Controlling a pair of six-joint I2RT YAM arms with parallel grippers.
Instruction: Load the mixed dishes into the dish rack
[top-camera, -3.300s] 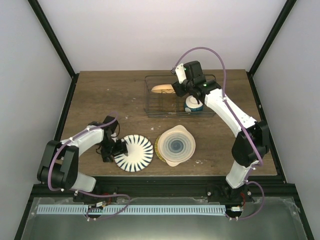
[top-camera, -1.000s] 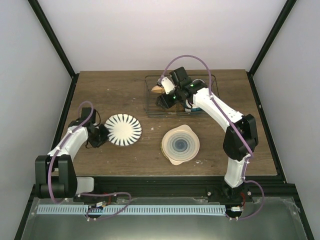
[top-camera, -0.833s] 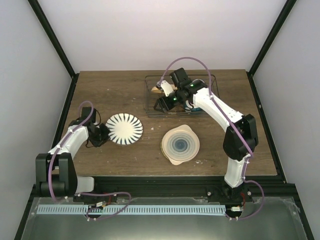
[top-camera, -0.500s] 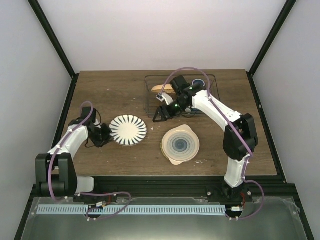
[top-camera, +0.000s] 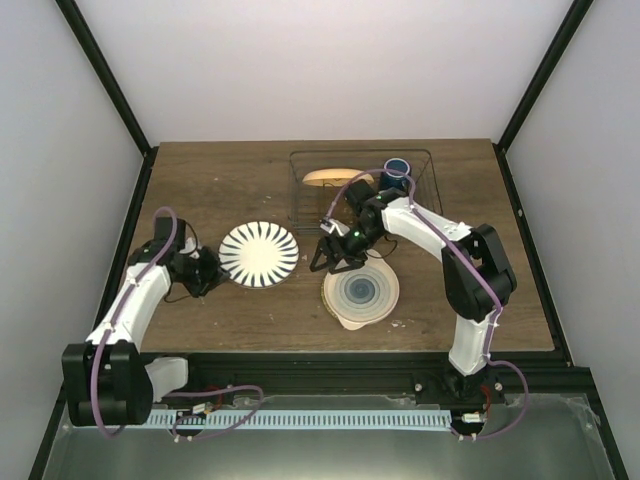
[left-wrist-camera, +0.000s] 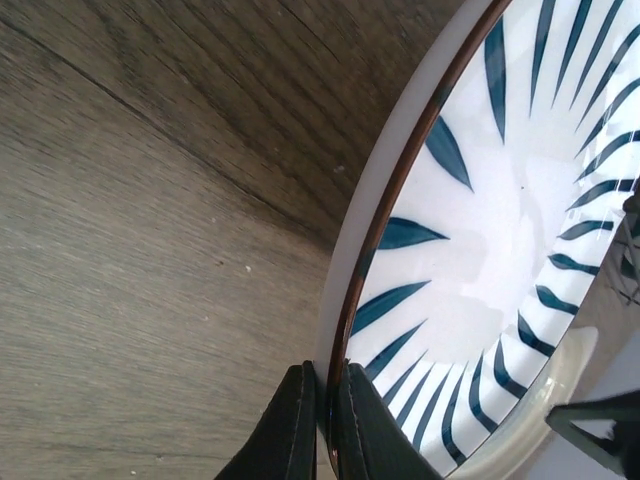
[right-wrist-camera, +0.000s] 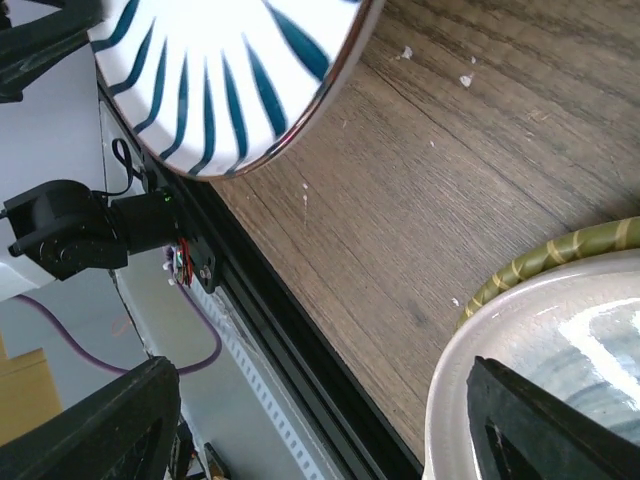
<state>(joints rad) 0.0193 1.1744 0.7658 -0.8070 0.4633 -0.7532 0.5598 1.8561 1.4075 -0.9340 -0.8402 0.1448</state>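
My left gripper (top-camera: 206, 270) is shut on the rim of a white plate with dark blue radial stripes (top-camera: 258, 254), holding it tilted just above the wood left of centre. The left wrist view shows both fingers (left-wrist-camera: 296, 432) pinching that rim (left-wrist-camera: 480, 230). My right gripper (top-camera: 328, 265) hangs open at the left edge of the cream plate with grey-blue rings (top-camera: 362, 292). In the right wrist view the wide jaws (right-wrist-camera: 320, 380) have wood, the black front rail and the cream plate's edge between them. The dish rack (top-camera: 297, 190) holds the orange-yellow plate (top-camera: 333, 177) and the dark blue mug (top-camera: 398, 168). The bowl is hidden.
An olive rim with yellow stripes (right-wrist-camera: 545, 252) shows under the cream plate. The striped plate (right-wrist-camera: 220, 70) hangs close to my right gripper's left. The table's black front rail (right-wrist-camera: 300, 350) runs just below. The right arm crosses the rack's front.
My right gripper has come out of the rack toward the front, down to the cream plate's left edge, opening wider. My left arm has carried the striped plate slightly right.
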